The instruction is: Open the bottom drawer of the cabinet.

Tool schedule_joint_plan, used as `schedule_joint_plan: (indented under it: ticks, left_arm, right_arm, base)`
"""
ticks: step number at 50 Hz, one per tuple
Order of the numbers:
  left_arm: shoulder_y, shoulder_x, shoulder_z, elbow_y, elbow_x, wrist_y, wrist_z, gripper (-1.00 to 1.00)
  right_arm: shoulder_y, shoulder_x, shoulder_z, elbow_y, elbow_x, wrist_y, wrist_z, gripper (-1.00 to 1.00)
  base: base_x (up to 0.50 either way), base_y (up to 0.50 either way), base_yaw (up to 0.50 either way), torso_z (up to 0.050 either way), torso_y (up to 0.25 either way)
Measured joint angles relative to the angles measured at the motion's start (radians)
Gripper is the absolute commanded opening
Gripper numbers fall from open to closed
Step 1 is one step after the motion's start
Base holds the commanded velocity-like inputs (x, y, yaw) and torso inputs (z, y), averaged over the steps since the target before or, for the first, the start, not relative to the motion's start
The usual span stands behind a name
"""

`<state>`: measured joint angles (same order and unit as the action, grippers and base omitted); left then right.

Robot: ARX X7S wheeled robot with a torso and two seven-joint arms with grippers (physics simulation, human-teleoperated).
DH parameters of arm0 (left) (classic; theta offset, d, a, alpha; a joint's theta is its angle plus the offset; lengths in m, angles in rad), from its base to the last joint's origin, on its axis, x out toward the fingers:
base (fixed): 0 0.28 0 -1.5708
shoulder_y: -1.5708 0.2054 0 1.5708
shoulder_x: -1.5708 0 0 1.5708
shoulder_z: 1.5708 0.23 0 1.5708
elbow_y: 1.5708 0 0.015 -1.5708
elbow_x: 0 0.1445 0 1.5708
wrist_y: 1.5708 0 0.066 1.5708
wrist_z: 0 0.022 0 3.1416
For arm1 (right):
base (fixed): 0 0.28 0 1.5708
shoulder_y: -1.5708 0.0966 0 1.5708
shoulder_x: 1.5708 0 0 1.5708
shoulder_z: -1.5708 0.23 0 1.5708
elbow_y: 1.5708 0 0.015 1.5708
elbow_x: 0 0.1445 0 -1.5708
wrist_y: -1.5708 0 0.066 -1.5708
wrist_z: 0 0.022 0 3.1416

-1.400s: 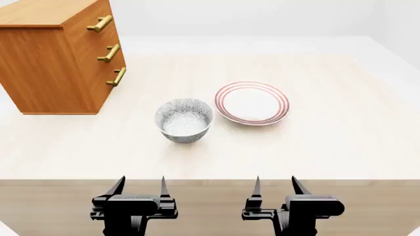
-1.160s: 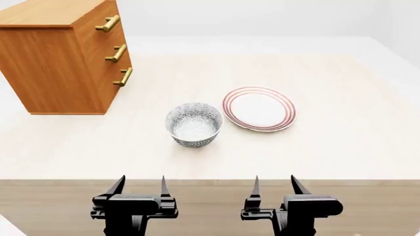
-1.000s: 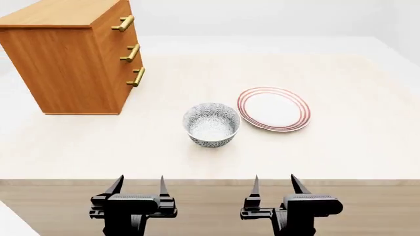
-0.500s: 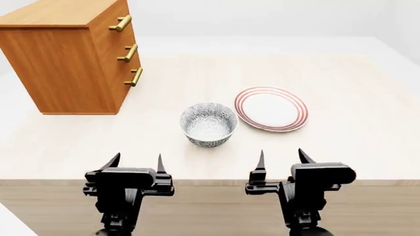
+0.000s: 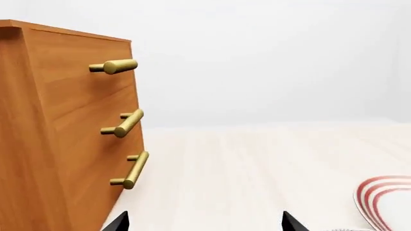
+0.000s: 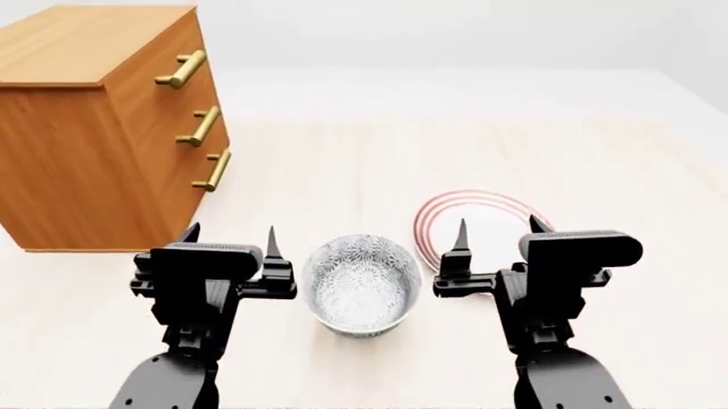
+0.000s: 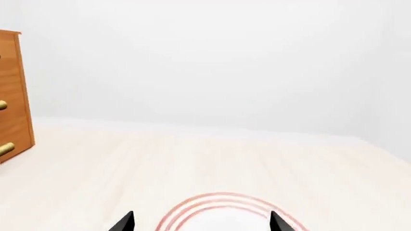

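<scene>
Bottom drawer sits closed, ahead of the empty, wide open left end effector, well apart.

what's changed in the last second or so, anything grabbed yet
Nothing grabbed. Both arms rose and reached forward over the table: the left gripper and right gripper now flank the patterned grey bowl. Both remain open and empty. The orange-brown wooden cabinet keeps all drawers shut; the red-ringed white plate is untouched.
</scene>
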<state>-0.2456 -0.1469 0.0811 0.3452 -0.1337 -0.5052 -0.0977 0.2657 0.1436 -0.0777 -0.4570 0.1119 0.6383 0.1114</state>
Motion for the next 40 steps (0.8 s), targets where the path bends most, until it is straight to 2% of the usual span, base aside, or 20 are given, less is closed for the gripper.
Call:
schedule_joint_plan:
  ticks: [27, 40]
  left_arm:
    - [-0.011, -0.018, 0.012, -0.010, -0.016, 0.003, -0.018, 1.00]
    - [-0.035, -0.031, 0.038, -0.002, -0.016, -0.035, -0.023, 1.00]
  right_arm:
    - [0.012, 0.015, -0.016, -0.009, 0.020, 0.016, 0.015, 1.00]
    - [0.021, 0.022, -0.022, 0.001, 0.021, 0.022, 0.032, 1.00]
  base:
    - [0.50, 0.00, 0.00, 0.000, 0.001]
    - [0.00, 0.00, 0.00, 0.000, 0.000]
